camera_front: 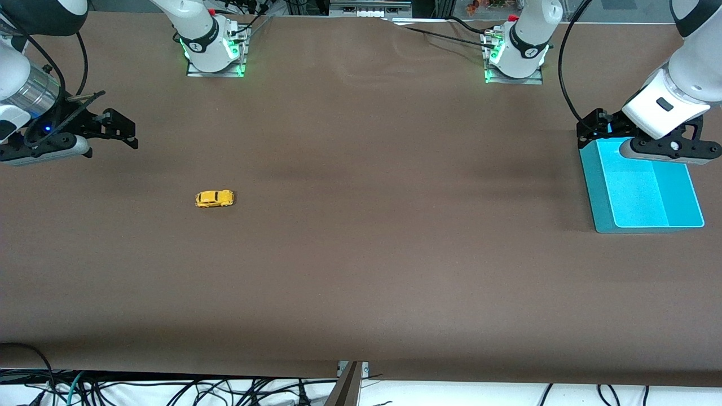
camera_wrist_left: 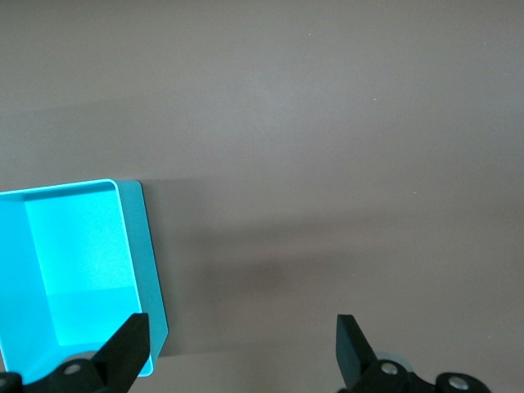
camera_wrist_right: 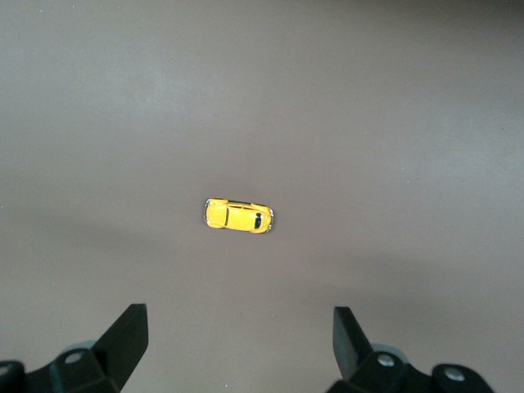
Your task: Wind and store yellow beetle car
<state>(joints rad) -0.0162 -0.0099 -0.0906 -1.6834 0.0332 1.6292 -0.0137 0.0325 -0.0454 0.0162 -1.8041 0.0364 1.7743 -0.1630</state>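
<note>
- The small bright yellow beetle-shaped toy car with dark windows is sitting on its wheels on the brown table, toward the right arm's end, alone and touching nothing.
- The open turquoise plastic box with upright walls is resting on the table at the left arm's end, well apart from the car and holding nothing that is showing.
- The right tool is hanging in the air over bare table at the right arm's end, released, its black fingers standing wide apart around nothing; in the right wrist view the car is lying ahead of them.
- The left tool is hovering over the box's edge nearest the bases, likewise released, with its fingers spread and gripping nothing; the box is showing in the left wrist view.
</note>
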